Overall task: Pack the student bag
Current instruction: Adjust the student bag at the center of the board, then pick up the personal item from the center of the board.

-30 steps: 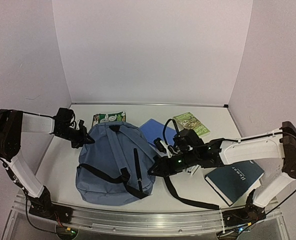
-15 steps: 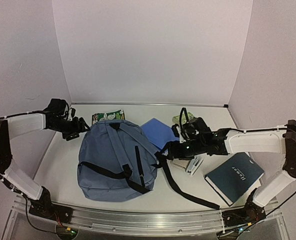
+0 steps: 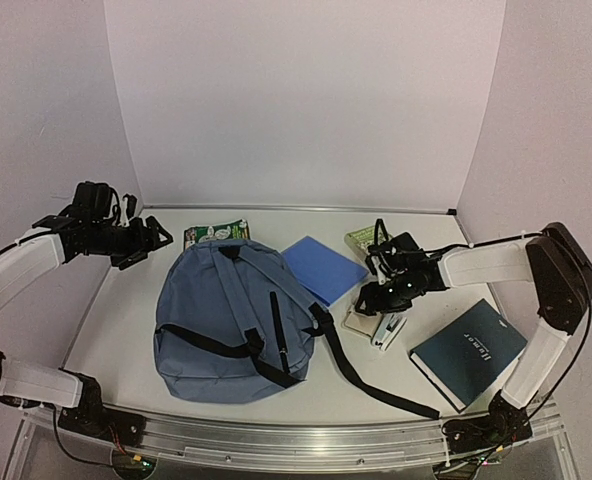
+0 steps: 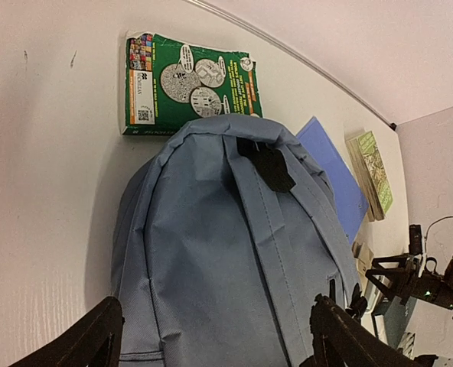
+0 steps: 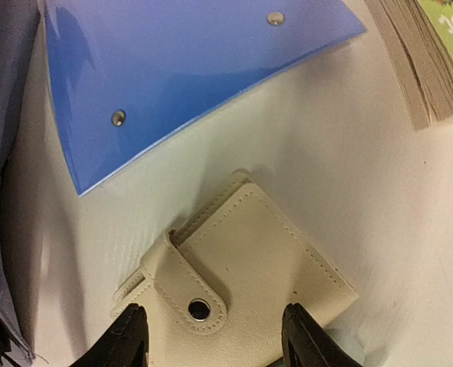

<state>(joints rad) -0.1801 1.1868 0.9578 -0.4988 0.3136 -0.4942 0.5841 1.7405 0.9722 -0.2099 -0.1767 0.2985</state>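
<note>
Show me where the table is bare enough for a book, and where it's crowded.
Widest bare patch: the table strip between the left wall and the student bag. A narrower one runs along the back wall, between the green booklet and the green paperback. Crowded: right of the bag, where blue notebook, cream wallet and dark book cluster.

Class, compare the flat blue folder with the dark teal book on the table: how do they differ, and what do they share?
The blue folder is bright and sheet-thin; the dark teal book is thick, its page edges showing. The folder is plain bar two metal studs; the book bears pale lettering. The folder lies against the student bag; the book lies apart. Both lie flat, outside the bag.
</note>
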